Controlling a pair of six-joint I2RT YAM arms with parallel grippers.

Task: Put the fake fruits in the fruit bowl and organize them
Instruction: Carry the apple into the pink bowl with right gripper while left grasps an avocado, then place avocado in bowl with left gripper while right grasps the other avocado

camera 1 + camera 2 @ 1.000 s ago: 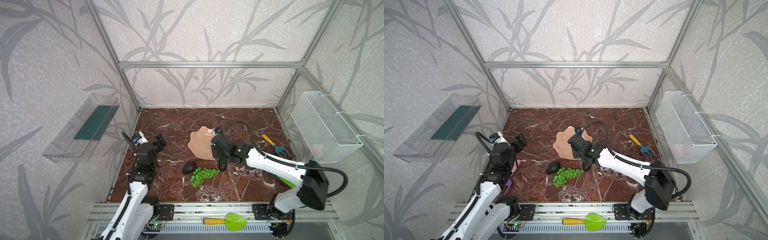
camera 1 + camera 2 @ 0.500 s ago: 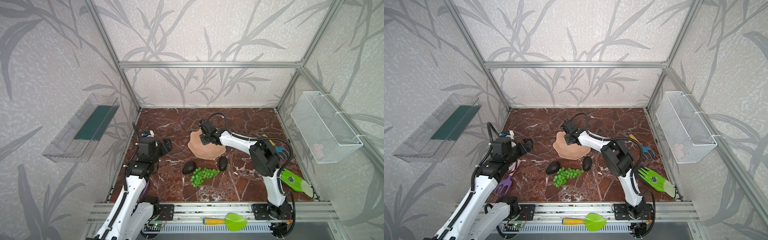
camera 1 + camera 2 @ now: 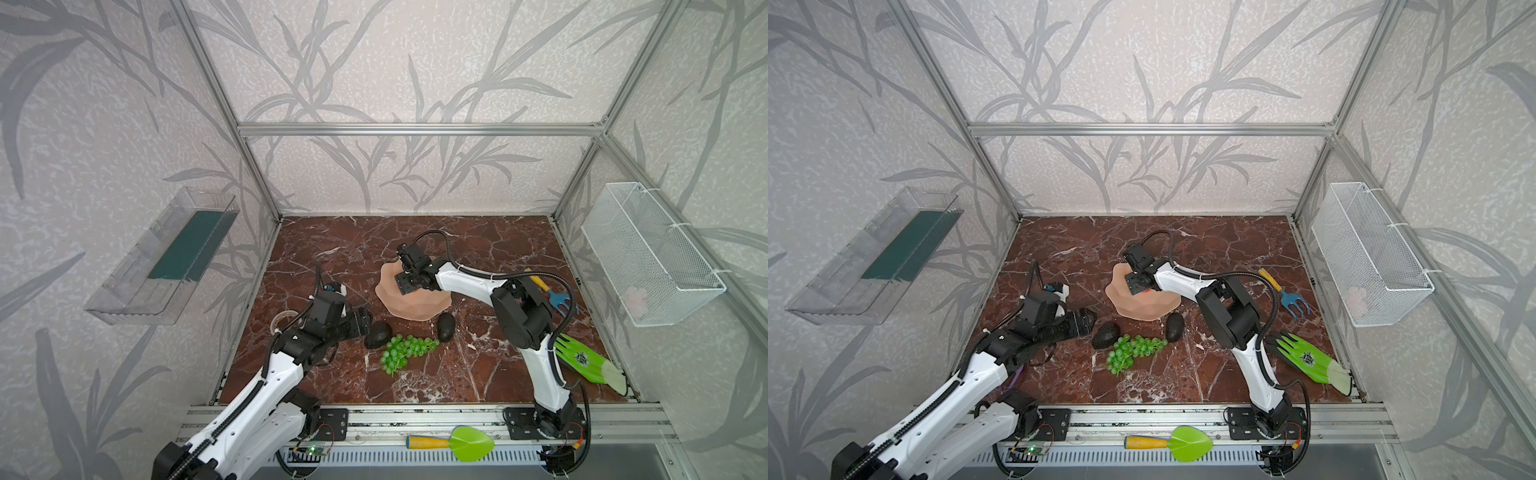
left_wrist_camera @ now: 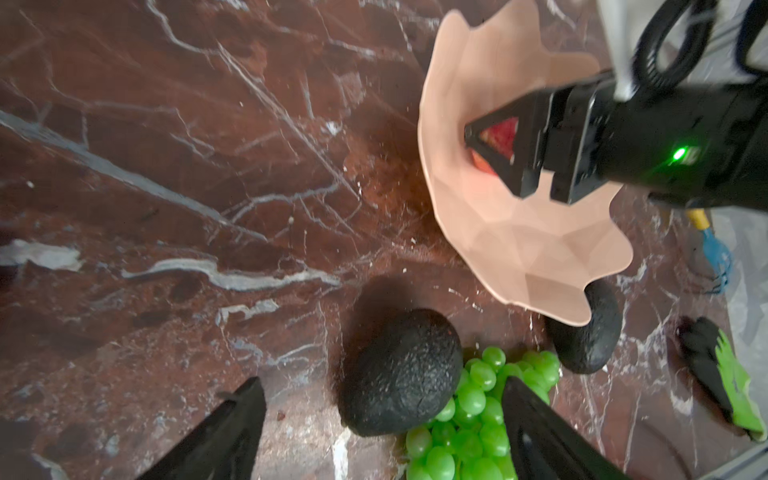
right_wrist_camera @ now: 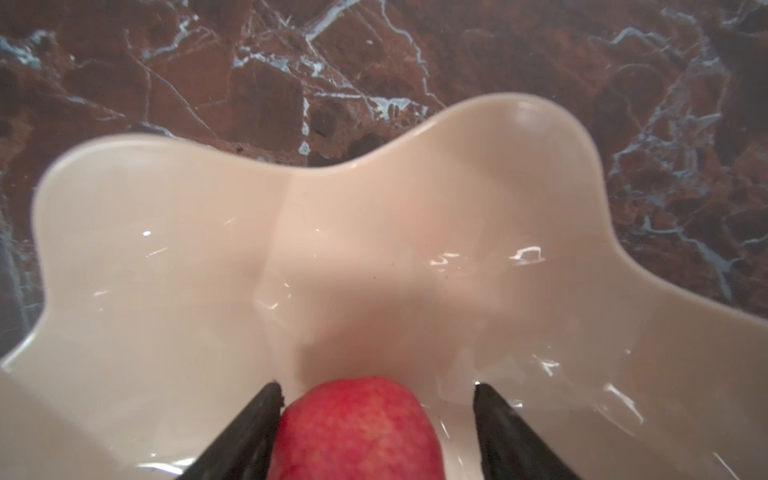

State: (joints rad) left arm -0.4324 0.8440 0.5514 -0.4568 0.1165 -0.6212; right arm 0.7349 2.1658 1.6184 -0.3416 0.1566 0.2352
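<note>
The fruit bowl (image 3: 415, 311) sits mid-table on the marble. The right gripper (image 5: 376, 388) hangs low inside it with its jaws parted wider than the strawberry (image 5: 357, 428) between them. One finger touches the fruit and the other stands clear, so nothing is gripped and the strawberry appears to rest in the bowl. The step in hand looks like the strawberry's drop-off; next the right arm should lift straight out without dragging the fruit or knocking the wavy rim. The left gripper (image 4: 381, 384) hovers wide open and empty just short of the nearer avocado (image 4: 399, 374), which touches the grapes (image 4: 469, 415). Closing on it calls for straddling the avocado without snagging the bunch. The second avocado (image 4: 586, 332) lies just beside the bowl, partly hidden by its rim. The right arm above the bowl would crowd any delivery from the left. Well apart are the wire basket (image 3: 648, 257), clear bin (image 3: 166, 257), green glove (image 3: 582, 361), trowel (image 3: 457, 442) and rake (image 3: 557, 297).
</note>
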